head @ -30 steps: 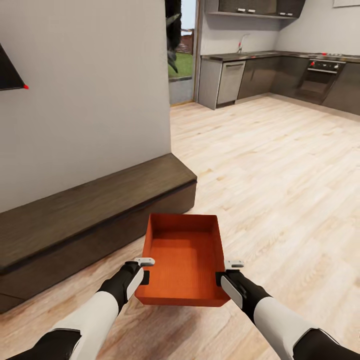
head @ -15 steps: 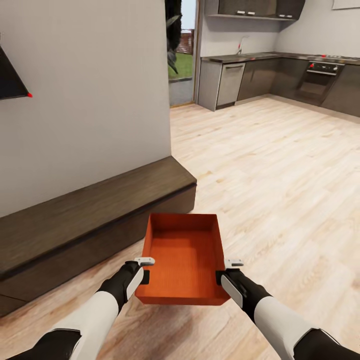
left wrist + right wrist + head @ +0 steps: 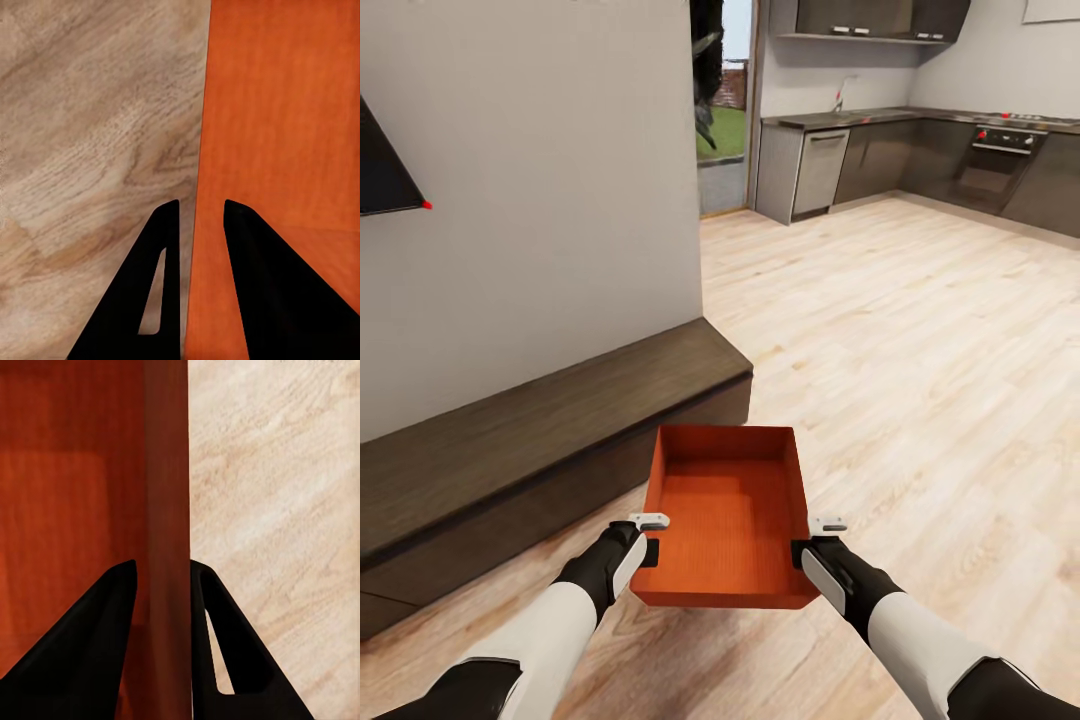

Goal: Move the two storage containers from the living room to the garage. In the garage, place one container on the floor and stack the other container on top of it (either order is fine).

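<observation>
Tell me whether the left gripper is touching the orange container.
Touching. In the left wrist view the left gripper has one finger on each side of the storage container wall, closed against it; the head view shows the bin held above the wood floor.

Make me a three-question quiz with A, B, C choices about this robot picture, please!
1. Where is the storage container?
A. On the dark low cabinet
B. Held up between both grippers
C. On the kitchen counter

2. What colour is it?
A. Blue
B. Green
C. Orange-red

3. What is inside it?
A. Nothing
B. Toys
C. Water

Answers:
1 B: the left gripper and right gripper each clamp a side wall, and it sits above the wood floor, beside the dark low cabinet.
2 C: its walls and base are orange-red in the head and wrist views.
3 A: the head view shows only its bare base.
</observation>
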Available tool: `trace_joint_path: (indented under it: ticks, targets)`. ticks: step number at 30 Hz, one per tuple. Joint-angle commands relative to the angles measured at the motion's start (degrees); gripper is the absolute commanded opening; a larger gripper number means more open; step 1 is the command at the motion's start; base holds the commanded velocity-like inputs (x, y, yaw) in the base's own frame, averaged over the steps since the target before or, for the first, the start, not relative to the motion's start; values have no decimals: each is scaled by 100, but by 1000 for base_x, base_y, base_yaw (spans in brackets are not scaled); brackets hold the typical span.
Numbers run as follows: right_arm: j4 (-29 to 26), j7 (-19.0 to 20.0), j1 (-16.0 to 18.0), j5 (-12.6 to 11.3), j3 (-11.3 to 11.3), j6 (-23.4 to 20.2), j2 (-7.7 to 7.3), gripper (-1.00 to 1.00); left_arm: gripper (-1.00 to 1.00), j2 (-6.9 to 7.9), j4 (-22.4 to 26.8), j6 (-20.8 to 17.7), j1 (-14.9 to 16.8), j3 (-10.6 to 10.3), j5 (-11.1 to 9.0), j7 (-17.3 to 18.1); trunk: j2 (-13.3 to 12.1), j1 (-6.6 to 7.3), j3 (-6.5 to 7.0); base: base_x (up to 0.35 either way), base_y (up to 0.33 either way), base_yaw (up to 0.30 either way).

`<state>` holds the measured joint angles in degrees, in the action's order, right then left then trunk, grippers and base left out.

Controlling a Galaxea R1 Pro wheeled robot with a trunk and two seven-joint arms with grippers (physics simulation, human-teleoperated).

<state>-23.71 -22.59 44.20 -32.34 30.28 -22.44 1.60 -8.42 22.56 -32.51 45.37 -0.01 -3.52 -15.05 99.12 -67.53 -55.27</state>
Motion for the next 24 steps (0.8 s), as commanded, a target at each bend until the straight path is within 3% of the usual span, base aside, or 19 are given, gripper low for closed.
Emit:
trace_joint_path:
  ticks: [1, 24]
  targets:
    - [-21, -57, 10, 96, 47, 170, -9, -100, -100, 24, -77, -69, -2, -34, 142, -95, -40, 23, 15, 0, 0, 0]
    - [-20, -61, 10, 96, 51, 170, -10, -100, -100, 24, -77, -71, -2, -34, 142, -95, -962, 528, 428, 0, 0, 0]
